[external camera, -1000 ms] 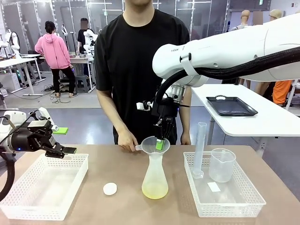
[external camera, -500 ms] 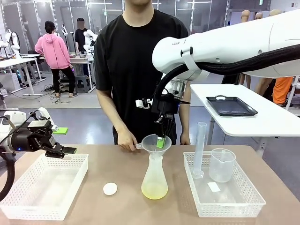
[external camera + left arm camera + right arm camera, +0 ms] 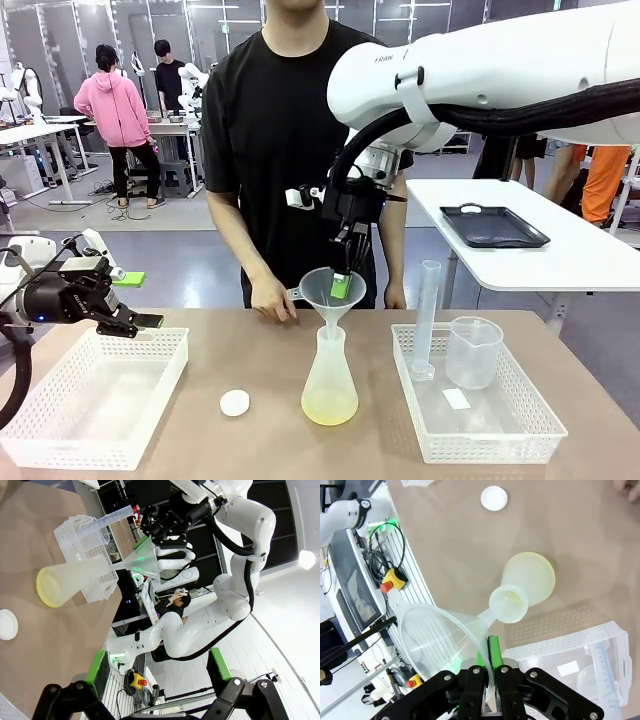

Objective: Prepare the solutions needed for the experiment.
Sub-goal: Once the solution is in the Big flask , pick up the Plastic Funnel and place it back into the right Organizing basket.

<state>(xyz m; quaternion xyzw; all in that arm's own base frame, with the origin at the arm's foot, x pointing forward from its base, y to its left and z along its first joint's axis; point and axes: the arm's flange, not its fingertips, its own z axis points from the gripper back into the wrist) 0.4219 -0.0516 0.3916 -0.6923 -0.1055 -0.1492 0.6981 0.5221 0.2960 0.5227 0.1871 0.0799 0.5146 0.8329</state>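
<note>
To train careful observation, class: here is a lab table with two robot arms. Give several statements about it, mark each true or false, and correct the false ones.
1. The right gripper is shut on the funnel rim. True.
2. The left gripper holds the white disc. False: it is open and empty; the disc lies on the table.
3. The flask holds a shallow layer of yellow-green liquid. True.
4. The measuring cylinder lies flat on the table. False: it stands upright in the right basket, beside the beaker.
</note>
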